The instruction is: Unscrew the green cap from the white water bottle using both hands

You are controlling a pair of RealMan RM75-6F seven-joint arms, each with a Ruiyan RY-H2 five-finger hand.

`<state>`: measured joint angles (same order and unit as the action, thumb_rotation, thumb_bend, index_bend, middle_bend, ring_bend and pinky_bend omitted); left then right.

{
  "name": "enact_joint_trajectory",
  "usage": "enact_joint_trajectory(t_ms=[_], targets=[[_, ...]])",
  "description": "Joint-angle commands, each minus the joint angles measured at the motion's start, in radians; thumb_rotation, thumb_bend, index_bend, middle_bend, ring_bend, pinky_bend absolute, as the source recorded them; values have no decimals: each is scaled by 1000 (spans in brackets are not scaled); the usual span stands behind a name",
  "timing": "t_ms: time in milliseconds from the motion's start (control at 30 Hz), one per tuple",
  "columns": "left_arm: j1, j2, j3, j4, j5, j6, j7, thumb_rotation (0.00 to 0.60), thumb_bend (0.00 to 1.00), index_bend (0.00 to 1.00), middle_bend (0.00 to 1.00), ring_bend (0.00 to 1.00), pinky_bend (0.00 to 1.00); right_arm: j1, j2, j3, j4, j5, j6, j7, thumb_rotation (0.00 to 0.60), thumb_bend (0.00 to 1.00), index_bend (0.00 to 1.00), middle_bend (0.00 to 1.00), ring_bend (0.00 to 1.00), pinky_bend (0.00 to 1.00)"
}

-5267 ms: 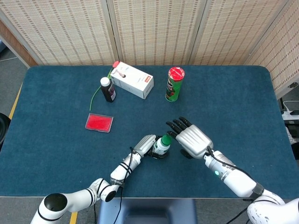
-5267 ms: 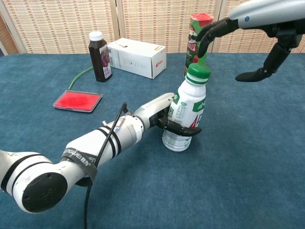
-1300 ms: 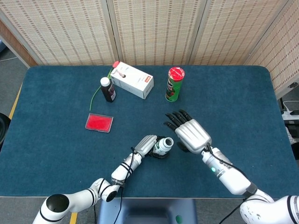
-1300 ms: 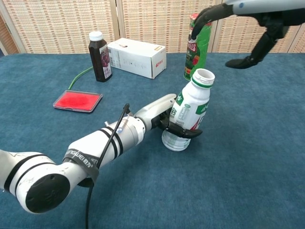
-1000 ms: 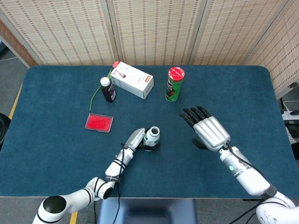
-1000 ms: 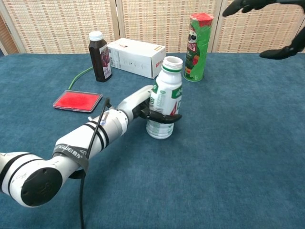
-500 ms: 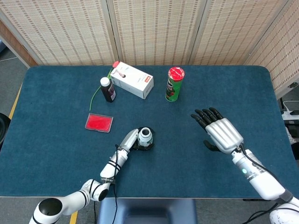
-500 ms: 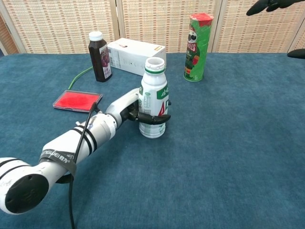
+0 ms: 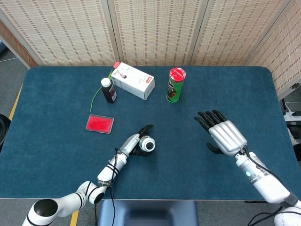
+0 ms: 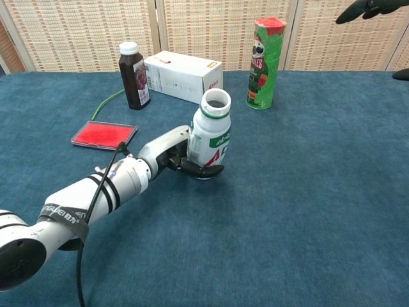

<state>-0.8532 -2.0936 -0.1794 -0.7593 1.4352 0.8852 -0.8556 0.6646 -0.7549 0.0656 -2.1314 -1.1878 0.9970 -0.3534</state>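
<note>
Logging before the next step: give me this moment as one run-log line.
cap: off, not visible | white water bottle: open, tilted | left hand: holds bottle low | right hand: raised well right of the bottle, contents unclear

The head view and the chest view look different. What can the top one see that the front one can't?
Only the head view shows the whole right hand, fingers spread, and the table's edges. Only the chest view shows the white bottle's label side and its lean. Both show the left hand gripping the capless white bottle, the red pad, dark bottle, white box and chip can.
</note>
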Motion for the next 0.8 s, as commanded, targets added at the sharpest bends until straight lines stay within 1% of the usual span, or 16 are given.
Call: enact_joint_trajectory(t_ms=[33,200,367,567,700,800], targets=[[0,12,4,-14,6,3,2,600,309,0,0,0,17,-3,1,2,0,-1,-4,2,600,293,0,0,0,0],[5,44,4,-57,8,15,32,600,306,0,0,0,13,-10,-4,6,6,-4,-14,6,600,294,0,0,0,0],[8,80,-10,-108,-1,31,83,600,305,0,0,0,11,-15,-9,11,11,-6,-24,14,600,294,0,0,0,0],[14,120,-13,-162,-6,53,211,600,308,0,0,0,2,-22,-10,15,11,-14,-36,27,600,294,0,0,0,0],[19,135,-25,-196,-19,67,266,600,309,0,0,0,0,-28,-6,14,6,-23,-40,29,600,294,0,0,0,0],[19,144,-22,-201,-21,71,321,600,307,0,0,0,0,-35,1,14,-1,-29,-39,26,600,293,0,0,0,0]])
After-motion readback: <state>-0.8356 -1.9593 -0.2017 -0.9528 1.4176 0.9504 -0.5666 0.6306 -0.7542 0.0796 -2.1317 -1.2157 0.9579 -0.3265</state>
